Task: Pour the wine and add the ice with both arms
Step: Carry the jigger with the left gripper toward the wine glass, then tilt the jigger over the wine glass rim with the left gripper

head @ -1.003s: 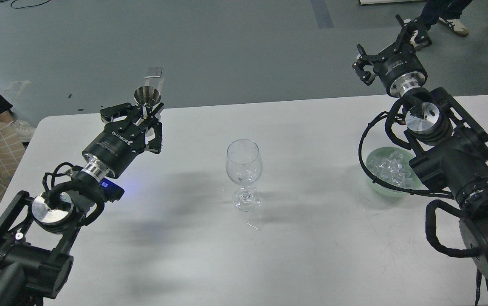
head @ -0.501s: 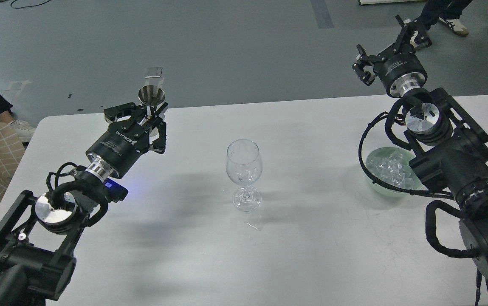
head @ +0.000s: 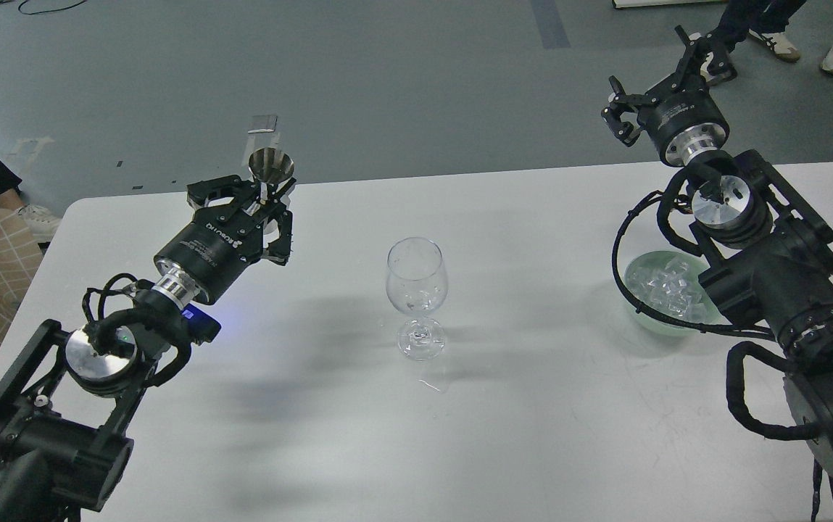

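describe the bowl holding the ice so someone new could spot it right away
Start at the white table and look to its right side, under the black right arm. The pale green bowl sits there, heaped with clear ice cubes. Unlike the tall clear wine glass at the centre, it is low, wide and tinted.

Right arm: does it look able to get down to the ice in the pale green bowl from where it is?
Probably yes, after pulling back: the right gripper hangs open and empty beyond the pale green bowl, but its own forearm overhangs the ice cubes.
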